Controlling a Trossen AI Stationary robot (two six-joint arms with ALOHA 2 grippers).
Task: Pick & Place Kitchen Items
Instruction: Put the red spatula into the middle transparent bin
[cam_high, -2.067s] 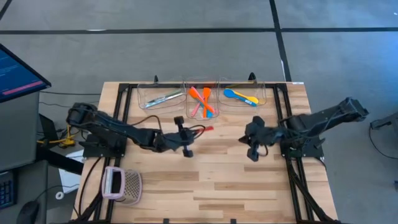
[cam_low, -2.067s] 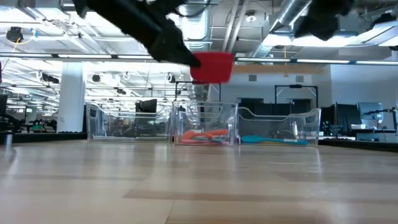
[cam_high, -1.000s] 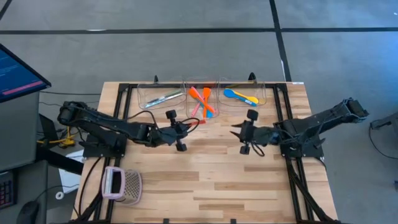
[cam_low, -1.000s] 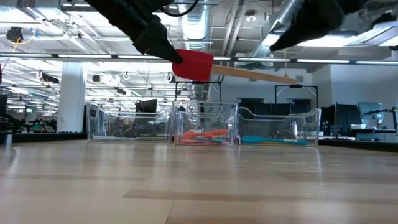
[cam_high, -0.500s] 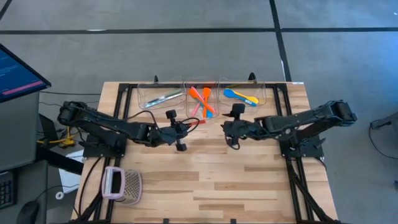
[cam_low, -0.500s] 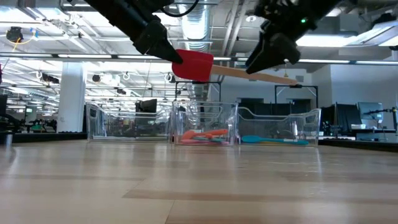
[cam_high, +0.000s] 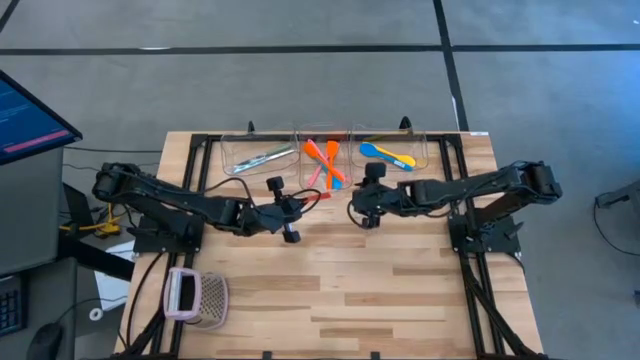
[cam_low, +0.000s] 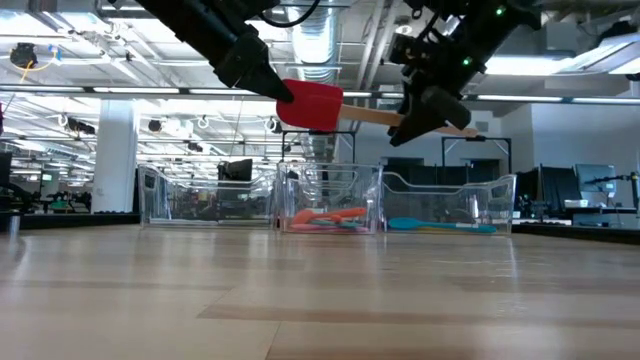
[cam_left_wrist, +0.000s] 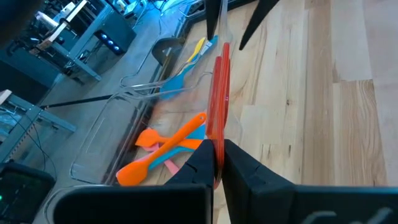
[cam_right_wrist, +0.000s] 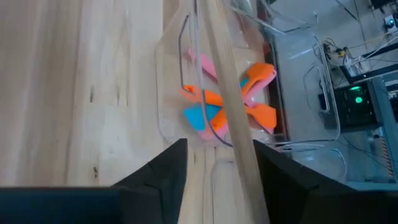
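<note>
**Q:** Red head, wooden handle, that's the spatula (cam_low: 312, 105) you've got up in the air, right? Which way is it lying?

**A:** Yep. I'm holding it well above the wooden table (cam_high: 330, 280), roughly level, long axis running across from my left side to my right. My left gripper (cam_left_wrist: 217, 163) is pinched tight on the red head end, so the head points back at my left arm and the handle (cam_right_wrist: 225, 93) sticks out toward my right arm. In the low view the handle dips slightly as it goes away from the head.

**Q:** And the right one?

**A:** My right gripper (cam_right_wrist: 214, 163) is up at the handle, fingers spread, one on each side of the wood. In its wrist view there's a gap on one side, so it's around the handle, not clamped on it.

**Q:** Where's all that relative to the bins?

**A:** Just in front of the middle clear bin (cam_high: 325, 140), the one with the orange spatulas (cam_high: 328, 160) and pink bits piled in it. Left bin (cam_high: 232, 150) has the silvery and teal-handled cutlery (cam_high: 262, 158), right bin (cam_high: 425, 148) has the blue and yellow spoons (cam_high: 385, 154). Pink-and-white mesh basket (cam_high: 197, 297) sits at the near left corner, well away from everything.
</note>
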